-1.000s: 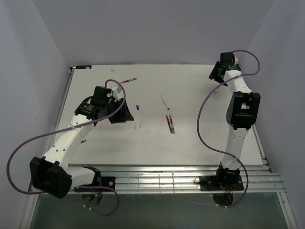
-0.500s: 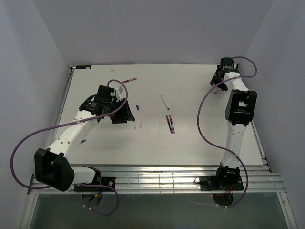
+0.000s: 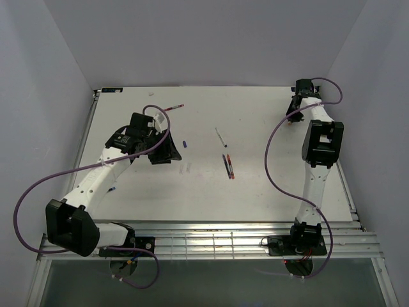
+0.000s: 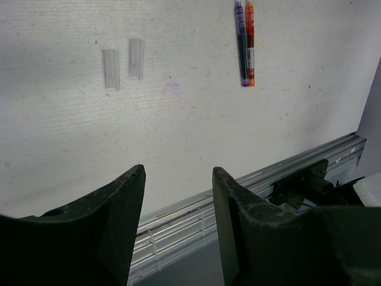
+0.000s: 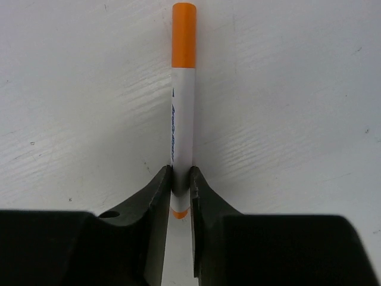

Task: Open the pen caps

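Observation:
In the right wrist view, my right gripper [image 5: 180, 173] is shut on the white barrel of an orange pen [image 5: 183, 119] that lies on the table. Its orange cap [image 5: 184, 36] sits on the far end, beyond the fingers. From above, this gripper [image 3: 296, 103] is at the table's far right corner and hides the pen. My left gripper [image 4: 178, 171] is open and empty above the table, left of centre [image 3: 170, 152]. A red-capped pen [image 3: 174, 107] lies at the back left. A small blue cap [image 3: 185, 143] lies loose beside the left gripper.
Two pens, one blue and one red, lie side by side mid-table [image 3: 227, 166], also in the left wrist view [image 4: 244, 42]. A thin white pen [image 3: 220, 137] lies behind them. Two clear plastic sleeves [image 4: 124, 64] rest near the left gripper. The metal rail [image 3: 217, 238] runs along the near edge.
My right gripper has closed from open onto the orange pen's barrel and come down to the table. The left arm has barely moved and its jaws stay as they were.

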Motion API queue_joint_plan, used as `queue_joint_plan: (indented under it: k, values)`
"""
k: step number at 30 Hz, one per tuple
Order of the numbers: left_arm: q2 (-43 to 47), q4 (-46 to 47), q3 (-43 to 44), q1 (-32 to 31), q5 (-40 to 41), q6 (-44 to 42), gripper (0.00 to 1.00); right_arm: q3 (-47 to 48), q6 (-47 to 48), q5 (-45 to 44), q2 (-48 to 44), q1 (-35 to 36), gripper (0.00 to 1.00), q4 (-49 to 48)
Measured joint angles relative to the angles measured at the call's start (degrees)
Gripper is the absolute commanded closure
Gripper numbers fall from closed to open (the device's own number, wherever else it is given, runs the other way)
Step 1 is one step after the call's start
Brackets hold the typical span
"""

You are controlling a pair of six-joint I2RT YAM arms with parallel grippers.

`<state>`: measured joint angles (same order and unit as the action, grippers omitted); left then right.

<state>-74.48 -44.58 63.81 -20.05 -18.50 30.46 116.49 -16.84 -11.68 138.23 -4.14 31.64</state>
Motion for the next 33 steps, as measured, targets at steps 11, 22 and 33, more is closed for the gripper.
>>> queue_joint_plan:
  k: [11,22,33]
  values:
    - [-3.54,-1.97,8.68,0.24,-1.92,2.43,0.45,-1.84,-2.03,7.04,-2.93,0.76,0.92,2.82]
    - [-6.97,-1.44,11.69,0.44,-8.52,9.68,0.45,-36.04,-8.28,21.03,-38.36,17.27,0.92,-0.31]
    - [-8.31,1.75,9.2,-1.79,-12.72,18.4,0.46,-64.96,-4.94,36.74,-63.32,34.64,0.92,-6.34]
